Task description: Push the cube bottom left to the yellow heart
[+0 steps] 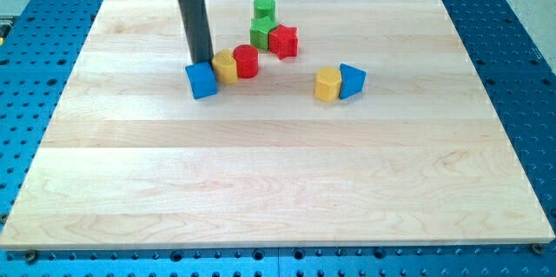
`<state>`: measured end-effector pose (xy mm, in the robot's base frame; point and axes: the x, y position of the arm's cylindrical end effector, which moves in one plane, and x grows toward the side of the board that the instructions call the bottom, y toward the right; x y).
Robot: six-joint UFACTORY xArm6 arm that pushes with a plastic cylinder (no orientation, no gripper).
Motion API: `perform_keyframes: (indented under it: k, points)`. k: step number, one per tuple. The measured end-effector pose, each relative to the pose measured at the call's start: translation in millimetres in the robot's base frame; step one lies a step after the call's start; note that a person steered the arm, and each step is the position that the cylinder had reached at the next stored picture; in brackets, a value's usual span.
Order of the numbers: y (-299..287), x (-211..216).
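Camera view: my tip [202, 62] touches the blue cube [201, 80], its end hidden behind it; yellow heart [226, 66] just right.

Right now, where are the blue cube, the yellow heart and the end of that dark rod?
blue cube [201, 80], camera view, on its front face.
yellow heart [226, 66], camera view, on its front side, touching the cube's right.
my tip [201, 62], camera view, the rod's lower end, just behind the cube.

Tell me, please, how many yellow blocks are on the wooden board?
2: a yellow heart-shaped block between the blue cube and a red block, and a yellow block touching the blue wedge. None seems hidden.
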<state>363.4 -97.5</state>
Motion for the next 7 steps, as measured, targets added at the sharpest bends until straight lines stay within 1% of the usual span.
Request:
perform_keyframes:
  k: [1,2,3,4,5,6,7]
  points:
    - [11.5,7.0]
    - [21.0,1.2]
    - [13.0,-22.8]
    - [14.0,9.0]
    - [19.1,63.8]
    - [33.6,96.7]
    - [41.9,93.7]
